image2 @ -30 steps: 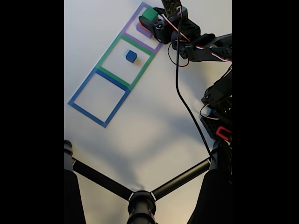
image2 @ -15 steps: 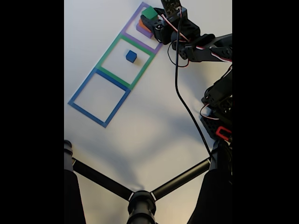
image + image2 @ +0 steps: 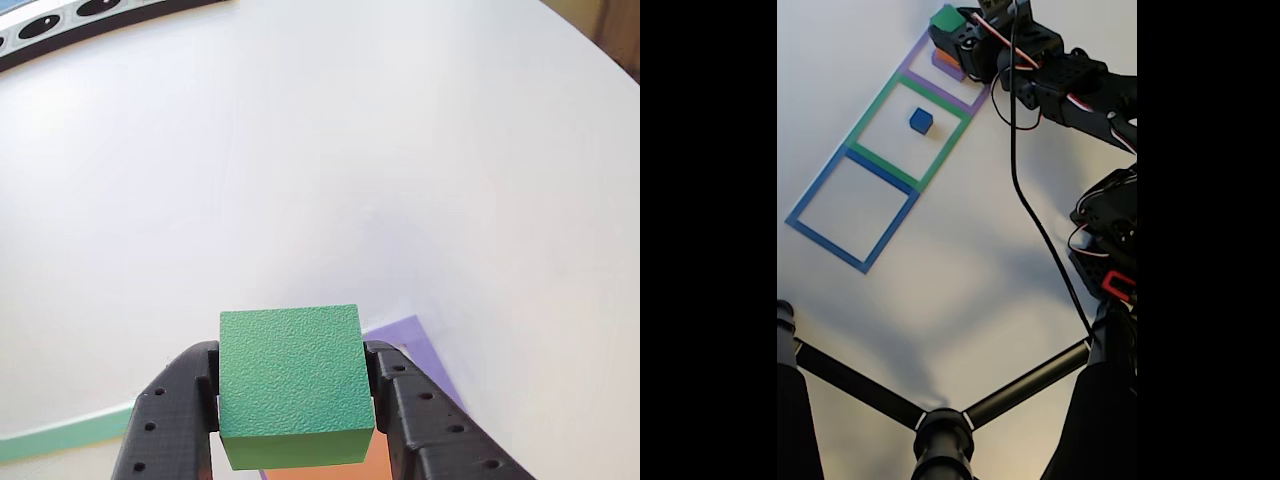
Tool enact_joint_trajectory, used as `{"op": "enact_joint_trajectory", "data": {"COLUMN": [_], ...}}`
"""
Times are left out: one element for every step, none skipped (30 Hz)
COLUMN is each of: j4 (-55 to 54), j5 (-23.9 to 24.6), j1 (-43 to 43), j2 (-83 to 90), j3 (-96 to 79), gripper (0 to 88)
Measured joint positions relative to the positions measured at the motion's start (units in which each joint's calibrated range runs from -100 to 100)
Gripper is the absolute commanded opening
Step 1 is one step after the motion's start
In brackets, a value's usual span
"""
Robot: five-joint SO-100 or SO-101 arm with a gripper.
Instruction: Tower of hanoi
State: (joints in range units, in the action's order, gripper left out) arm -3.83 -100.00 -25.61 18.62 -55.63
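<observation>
One green block (image 3: pixel 290 385) is riding clamped between the gripper's (image 3: pixel 958 30) jaws, lifted clear above the orange block (image 3: pixel 945 58) and purple block (image 3: pixel 410 340).
Keeping it level while carrying toward the empty blue tape square (image 3: pixel 852 208) seems wise; the green tape square (image 3: pixel 908 133) is holding the blue cube (image 3: pixel 921 121).

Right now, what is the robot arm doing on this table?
The arm is playing Tower of Hanoi. Its gripper is shut on the green block, held above the orange block and purple block in the purple tape square. The small blue cube sits alone in the green tape square. The blue tape square holds nothing.
</observation>
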Motion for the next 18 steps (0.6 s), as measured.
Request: {"op": "enact_joint_trajectory", "data": {"j4": [3.75, 8.13, 12.20, 16.51, 20.65, 25.04, 29.43, 34.05, 38.44, 43.06, 47.61, 52.07, 56.46, 60.69, 64.75, 68.10, 71.29, 74.24], "j5": [0.00, 0.00, 0.00, 0.00, 0.00, 0.00, 0.00, 0.00, 0.00, 0.00, 0.00, 0.00, 0.00, 0.00, 0.00, 0.00, 0.00, 0.00], "j1": [0.00, 0.10, 0.10, 0.20, 0.60, 1.00, 1.60, 2.30, 3.00, 3.59, 4.09, 4.49, 4.99, 5.39, 5.99, 6.79, 7.69, 8.79], "j2": [1.43, 2.77, 4.04, 5.21, 6.22, 7.15, 7.90, 8.66, 9.33, 10.00, 10.59, 11.27, 11.85, 12.36, 12.95, 13.54, 13.96, 14.12], "j3": [1.98, 4.30, 6.36, 8.86, 11.35, 14.19, 17.02, 20.12, 23.30, 26.40, 29.58, 32.59, 35.43, 38.18, 40.93, 43.08, 45.14, 47.12], "gripper": [3.4, 3.4, 3.4, 3.3, 3.2, 3.2, 3.2, 3.2, 3.2, 3.1, 3.1, 3.1, 3.0, 3.0, 3.0, 3.0, 3.0, 3.0]}}
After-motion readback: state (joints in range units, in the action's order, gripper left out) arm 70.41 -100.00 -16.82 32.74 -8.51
